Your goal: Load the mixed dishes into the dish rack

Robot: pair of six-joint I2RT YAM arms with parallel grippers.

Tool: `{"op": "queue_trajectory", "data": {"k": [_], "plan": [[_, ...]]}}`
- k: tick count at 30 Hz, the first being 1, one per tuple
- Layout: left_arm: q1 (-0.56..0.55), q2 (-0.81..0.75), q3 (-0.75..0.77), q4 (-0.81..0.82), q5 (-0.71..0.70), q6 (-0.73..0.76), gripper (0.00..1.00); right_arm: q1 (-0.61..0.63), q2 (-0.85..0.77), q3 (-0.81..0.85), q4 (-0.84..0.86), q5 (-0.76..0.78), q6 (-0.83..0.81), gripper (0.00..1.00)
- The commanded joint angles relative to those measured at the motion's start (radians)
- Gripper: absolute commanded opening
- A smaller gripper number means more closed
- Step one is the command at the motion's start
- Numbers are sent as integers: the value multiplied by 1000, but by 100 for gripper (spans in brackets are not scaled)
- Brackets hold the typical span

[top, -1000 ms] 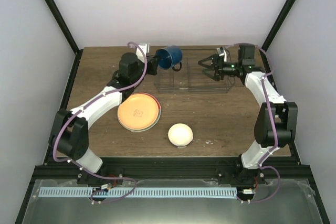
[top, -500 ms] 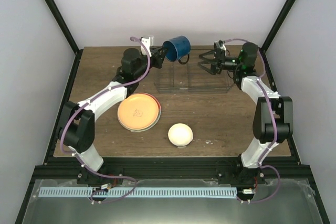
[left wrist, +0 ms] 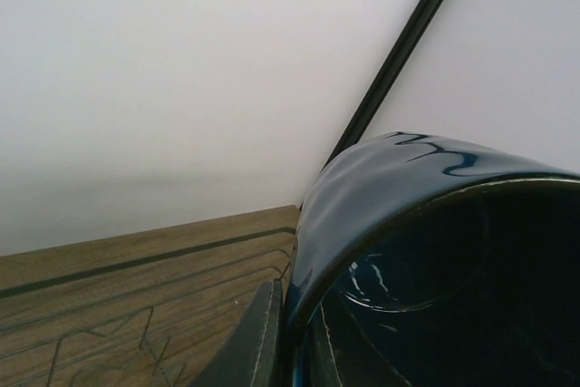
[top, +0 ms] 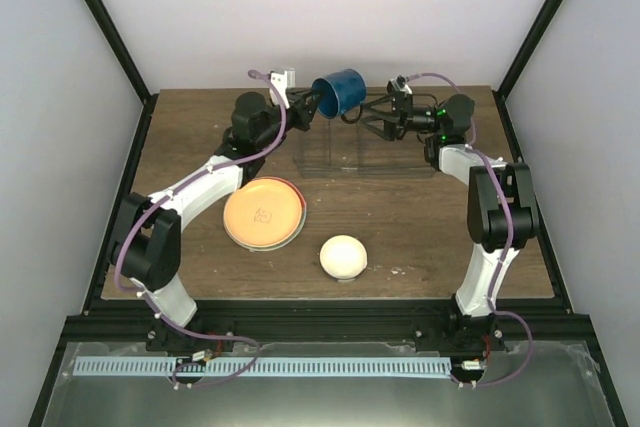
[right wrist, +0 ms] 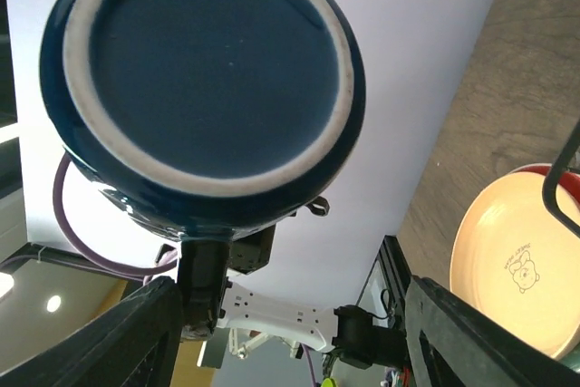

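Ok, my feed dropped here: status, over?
Left gripper shut on dark blue ceramic mug, aloft by grey wire dish rack. Right gripper open, facing mug's base, not touching. Nothing between them.

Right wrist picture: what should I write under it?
The round base of a dark blue ceramic mug, gripped by the left gripper, with an orange-yellow plate on the wooden table.

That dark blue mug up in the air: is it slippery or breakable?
Probably slippery: the mug has a glossy glaze with reflections, and the left hand pinches only its rim. Likely rigid and heavy for its size, judging by the thick ceramic-looking wall. A drop onto the dish rack might chip it.
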Motion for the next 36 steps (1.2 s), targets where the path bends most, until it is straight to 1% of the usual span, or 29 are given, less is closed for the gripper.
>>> {"op": "queue_trajectory", "data": {"k": [1, 9, 13, 15, 25, 28, 29, 31, 33, 36], "plan": [[-19, 3, 28, 89, 22, 8, 0, 23, -3, 42, 83, 6, 33, 68], [-18, 18, 27, 85, 32, 9, 0, 25, -7, 28, 88, 7, 30, 66], [-20, 29, 24, 95, 36, -2, 0, 33, 6, 45, 91, 7, 31, 61], [-20, 38, 25, 98, 37, -7, 0, 37, 9, 47, 98, 8, 35, 56], [-23, 73, 38, 113, 68, -26, 0, 38, 24, 48, 133, 6, 55, 13], [-23, 82, 38, 106, 78, -26, 0, 37, 28, 58, 135, 6, 54, 4], [-23, 83, 37, 102, 76, -26, 0, 37, 31, 61, 135, 6, 53, 2], [-22, 85, 32, 88, 70, -24, 0, 37, 37, 72, 133, 6, 49, 1], [-16, 87, 23, 77, 67, -20, 7, 38, 45, 79, 125, 11, 40, 1], [7, 88, 5, 59, 76, -23, 24, 31, 55, 93, 110, 20, 26, 1]]}}
